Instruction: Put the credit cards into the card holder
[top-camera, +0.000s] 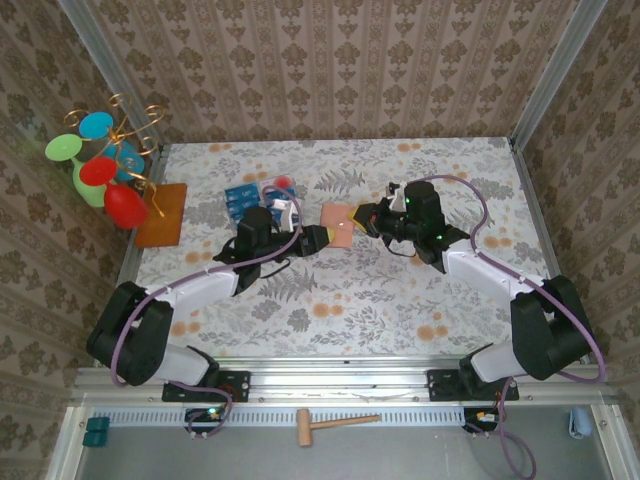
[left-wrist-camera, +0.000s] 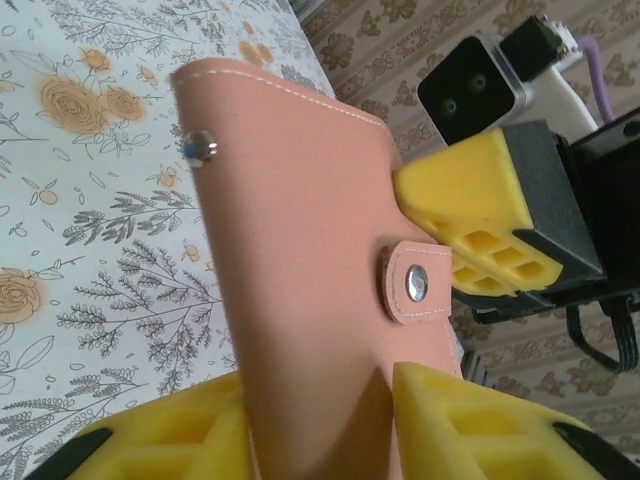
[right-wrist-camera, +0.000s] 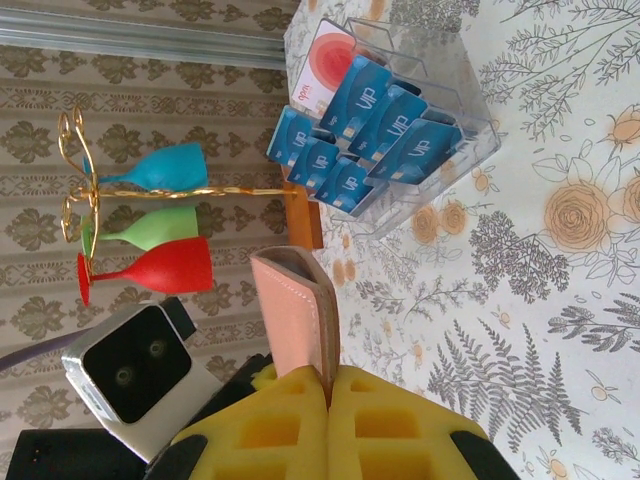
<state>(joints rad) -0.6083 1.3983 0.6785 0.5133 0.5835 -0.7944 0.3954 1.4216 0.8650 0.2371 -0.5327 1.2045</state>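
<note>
The card holder (left-wrist-camera: 300, 250) is salmon pink with silver snaps (pale stitching runs along its edge). The right gripper (right-wrist-camera: 329, 390) on it has yellow foam. Beyond the holder, the credit cards (right-wrist-camera: 370, 125) are bright blue with pale lettering. Under it, the tablecloth (top-camera: 400, 290) is white with grey ferns and orange flowers.

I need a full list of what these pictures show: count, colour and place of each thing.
credit cards: six visible, blue, standing in clear tray
clear tray: one, transparent, far left
white card: one, red circle, same tray
card holder: one, pinkish tan, centre
mat: one, orange-brown, left edge
goblets: several, blue, green, red, on gold stand, far-left corner
mallet: one, wooden, near ledge
left gripper: one, yellow, flanking card holder
right gripper: one, yellow, shut on card holder
</note>
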